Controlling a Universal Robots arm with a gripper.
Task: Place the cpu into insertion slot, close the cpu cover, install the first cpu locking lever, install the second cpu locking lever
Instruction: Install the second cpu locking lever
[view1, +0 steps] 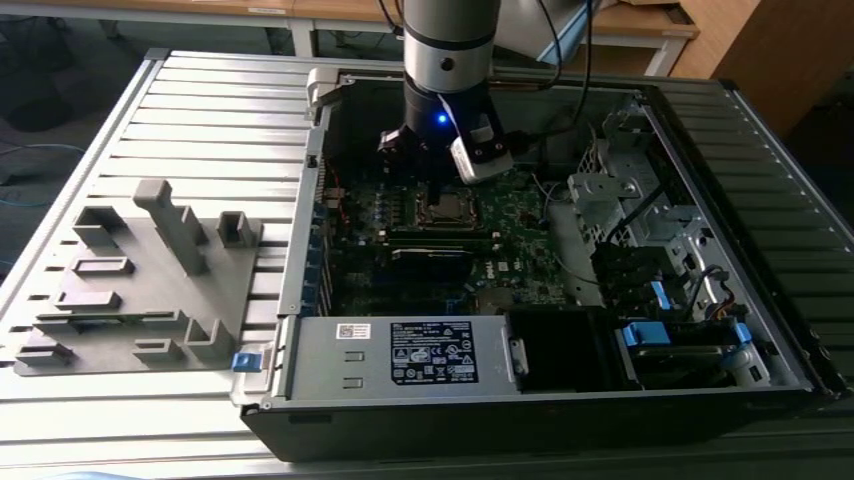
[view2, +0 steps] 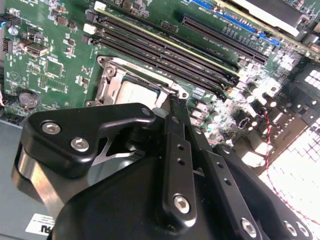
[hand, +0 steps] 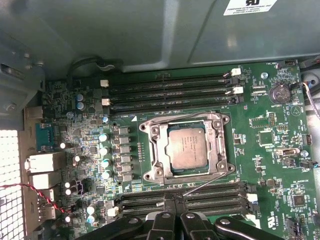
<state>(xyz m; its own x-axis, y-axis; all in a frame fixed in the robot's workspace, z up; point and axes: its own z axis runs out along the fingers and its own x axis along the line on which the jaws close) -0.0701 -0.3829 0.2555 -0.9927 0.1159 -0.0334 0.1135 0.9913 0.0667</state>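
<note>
Grey fixture tray (view1: 140, 290) sits at the exterior view's left, well apart from the open PC case (view1: 534, 400). Mid-board, the cpu (hand: 186, 147) lies seated in the insertion slot (hand: 156, 150), w/ the cpu cover (hand: 216, 145) looking closed down around it. A thin locking lever (hand: 205, 182) angles loose along the slot's edge, prob. not latched yet. Gripper (hand: 172, 210) hangs just beside that edge, fingers pressed together, holding nothing. Step in hand, I'd say: 2nd lever. Needs a precise tip push on thin wire w/o slipping.

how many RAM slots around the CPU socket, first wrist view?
8 visible: four long slots in a bank on one side of the insertion slot, four on the opposite side by the gripper, which may hide more.
</note>
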